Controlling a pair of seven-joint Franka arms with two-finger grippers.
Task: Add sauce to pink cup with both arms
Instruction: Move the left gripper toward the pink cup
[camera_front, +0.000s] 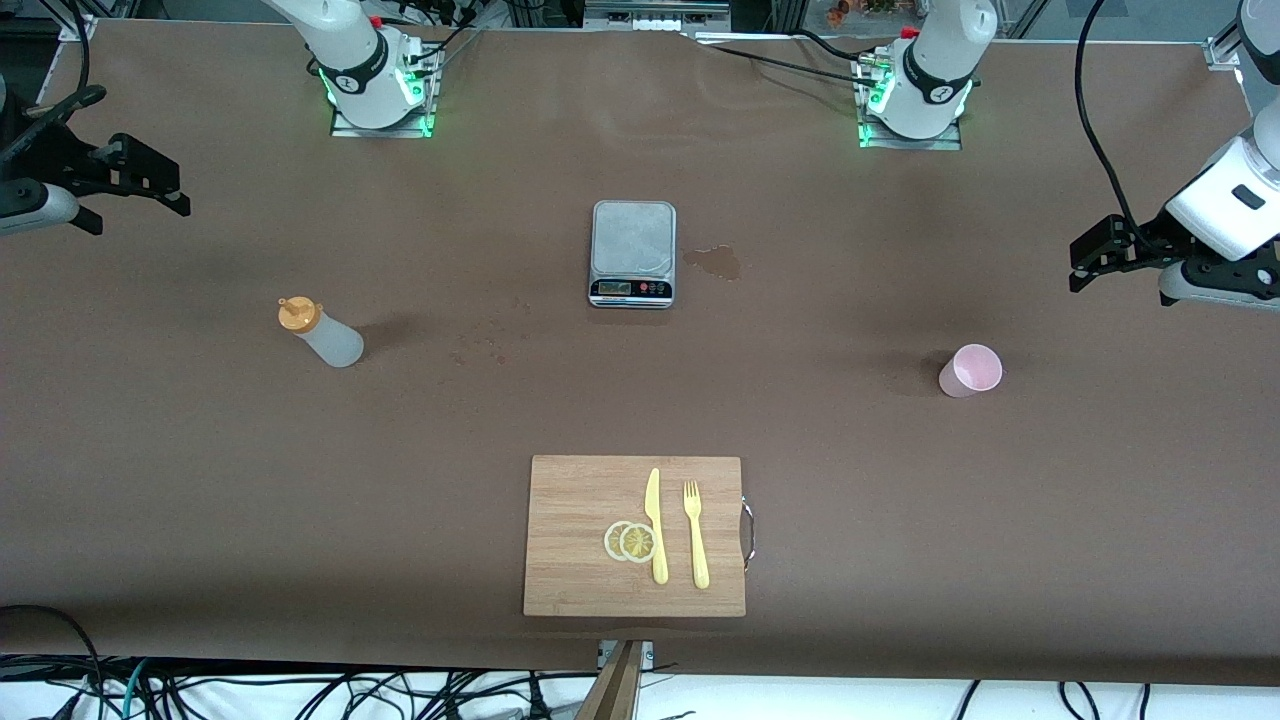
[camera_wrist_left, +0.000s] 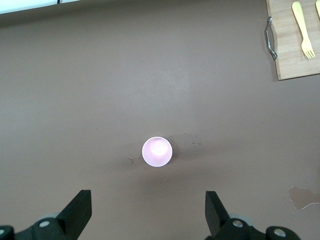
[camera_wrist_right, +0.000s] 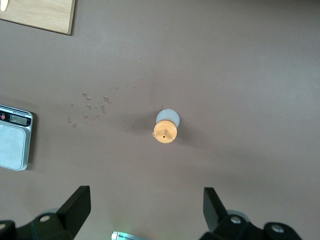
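The sauce bottle (camera_front: 320, 335), whitish with an orange nozzle cap, stands upright on the brown table toward the right arm's end. It also shows in the right wrist view (camera_wrist_right: 166, 127). The pink cup (camera_front: 970, 370) stands upright toward the left arm's end and looks empty in the left wrist view (camera_wrist_left: 157, 151). My right gripper (camera_front: 175, 190) is open and empty, up in the air, apart from the bottle; its own view shows it too (camera_wrist_right: 146, 210). My left gripper (camera_front: 1078, 268) is open and empty, up in the air, apart from the cup; its own view shows it too (camera_wrist_left: 148, 212).
A grey kitchen scale (camera_front: 633, 252) sits mid-table near the bases, with a wet stain (camera_front: 713, 261) beside it. A wooden cutting board (camera_front: 580, 500) nearest the front camera holds a yellow knife (camera_front: 655, 525), a yellow fork (camera_front: 696, 535) and lemon slices (camera_front: 630, 541).
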